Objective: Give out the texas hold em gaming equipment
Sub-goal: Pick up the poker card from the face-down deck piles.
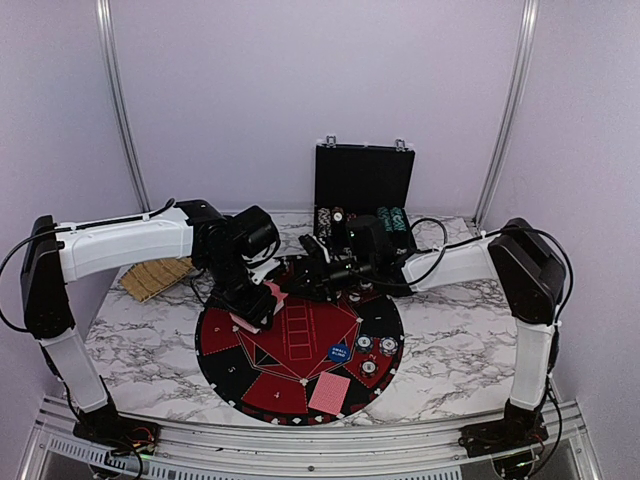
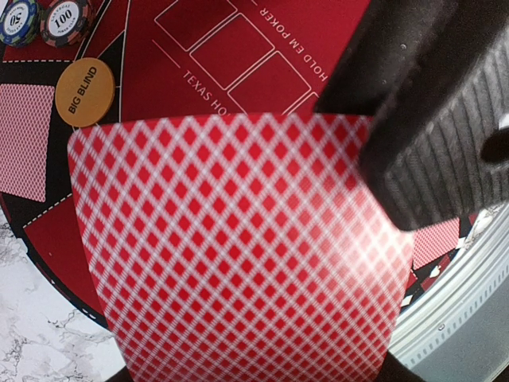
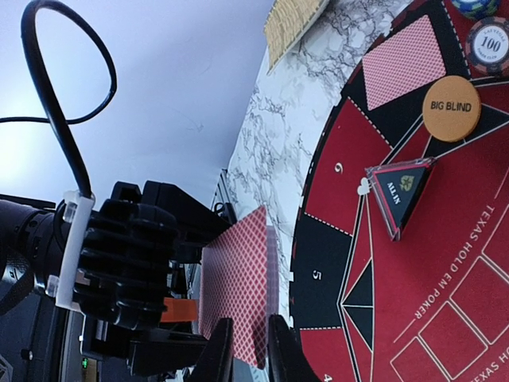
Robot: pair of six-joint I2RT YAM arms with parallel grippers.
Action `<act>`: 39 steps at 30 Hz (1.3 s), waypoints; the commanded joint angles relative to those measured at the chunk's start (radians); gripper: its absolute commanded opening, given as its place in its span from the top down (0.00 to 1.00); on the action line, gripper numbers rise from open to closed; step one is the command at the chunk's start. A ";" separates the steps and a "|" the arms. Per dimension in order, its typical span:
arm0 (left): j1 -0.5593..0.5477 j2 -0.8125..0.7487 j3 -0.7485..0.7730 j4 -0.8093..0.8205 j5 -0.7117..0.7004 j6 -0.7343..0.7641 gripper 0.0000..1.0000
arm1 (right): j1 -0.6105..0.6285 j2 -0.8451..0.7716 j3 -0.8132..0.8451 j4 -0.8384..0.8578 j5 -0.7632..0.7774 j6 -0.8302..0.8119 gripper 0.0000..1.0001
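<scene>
**Red-backed card between the two grippers, above the mat**

The red-backed card (image 2: 238, 255) is held in the air over the 11 o'clock rim of the round Texas Hold'em mat (image 1: 225, 345). The left gripper (image 1: 255, 300) is clamped on one side of it. The right gripper (image 3: 250, 358) has one finger at each face of the opposite edge, with only a small gap. I cannot tell whether they press the card. On the mat, a second card (image 1: 330, 393) lies at 5 o'clock. A blue disc (image 1: 340, 352) and three chips (image 1: 388, 346) lie toward 3 o'clock. The orange Big Blind disc (image 2: 86, 91) also lies on the mat. The black case (image 1: 362, 180) stands open at 1 o'clock behind the mat.
</scene>
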 commanded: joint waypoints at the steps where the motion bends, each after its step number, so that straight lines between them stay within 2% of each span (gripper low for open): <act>1: 0.006 -0.037 0.000 0.011 -0.008 0.008 0.59 | 0.004 0.003 0.012 0.030 -0.017 0.002 0.85; 11: 0.005 -0.041 -0.003 0.011 -0.005 0.008 0.59 | 0.004 0.008 0.013 0.037 -0.025 0.015 1.00; 39: 0.007 -0.060 -0.032 0.018 -0.014 0.002 0.59 | -0.118 -0.057 -0.075 0.165 -0.041 0.122 1.00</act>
